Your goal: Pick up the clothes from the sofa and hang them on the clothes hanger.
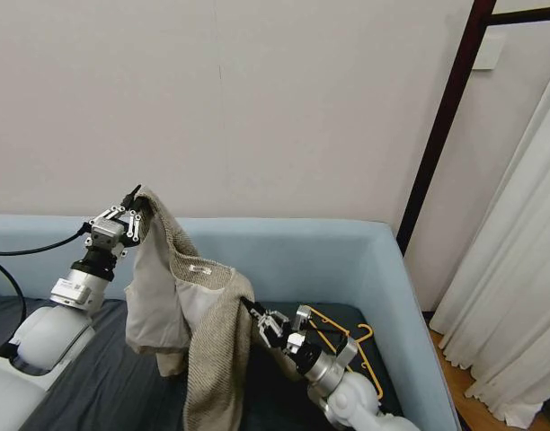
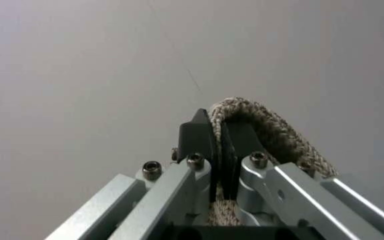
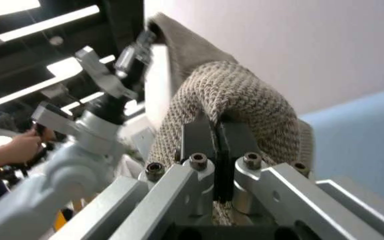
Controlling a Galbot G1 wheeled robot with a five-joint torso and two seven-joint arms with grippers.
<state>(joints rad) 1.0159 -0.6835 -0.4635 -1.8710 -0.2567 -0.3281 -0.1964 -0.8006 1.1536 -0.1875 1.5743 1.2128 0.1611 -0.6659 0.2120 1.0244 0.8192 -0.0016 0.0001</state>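
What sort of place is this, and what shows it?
Likely a living room: blue sofa, pale curtain, yellow hanger. Left gripper and right gripper hold a knitted garment above it.

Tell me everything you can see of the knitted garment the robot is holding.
The knitted garment is a beige chunky knit with a smoother pale lining and a label at the neck. It hangs above the blue sofa, strung between two grips: the left gripper shut on its higher edge, the right gripper shut on a lower edge. Its lower part hangs loose.
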